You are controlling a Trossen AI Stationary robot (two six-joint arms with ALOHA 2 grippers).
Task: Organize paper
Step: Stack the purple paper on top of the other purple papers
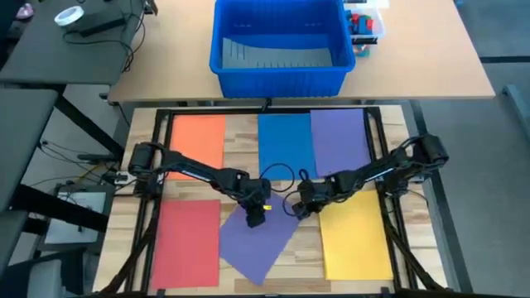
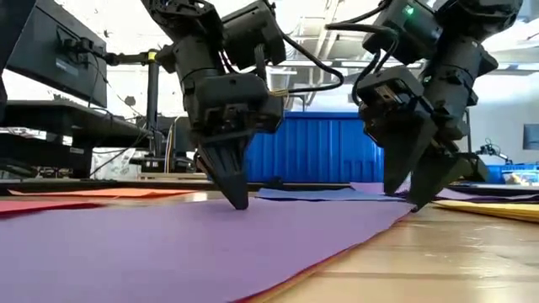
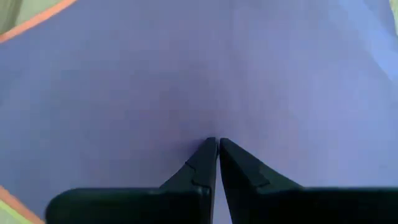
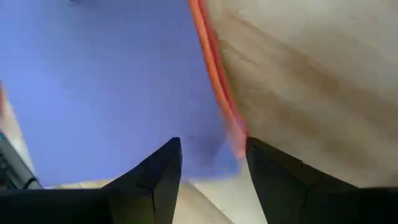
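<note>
A purple sheet of paper (image 1: pixel 257 242) lies askew at the table's near middle, with an orange sheet's edge (image 4: pixel 214 81) showing under it. My left gripper (image 1: pixel 258 217) is shut, its tips down on this purple sheet (image 3: pixel 186 74). My right gripper (image 4: pixel 211 158) is open just to the right, its fingers on either side of the sheet's far right corner (image 4: pixel 233 146). Orange (image 1: pixel 199 141), blue (image 1: pixel 286 145) and purple (image 1: pixel 339 141) sheets lie flat along the far side. Red (image 1: pixel 186 244) and yellow (image 1: pixel 356 236) sheets lie flat on the near side. My left gripper presses its shut fingertips (image 3: pixel 208 155) down on the purple sheet's upper face (image 3: pixel 217 127), near the sheet's far end. The fingers come from above, slanting down (image 2: pixel 238 200). The sheet lies flat on the table. Whether my right gripper touches the corner, I cannot tell.
A big blue plastic bin (image 1: pixel 281 45) stands on the light table beyond the far edge. A black frame (image 1: pixel 389 215) runs along the work surface's sides. Bare wood (image 1: pixel 240 149) shows between the sheets.
</note>
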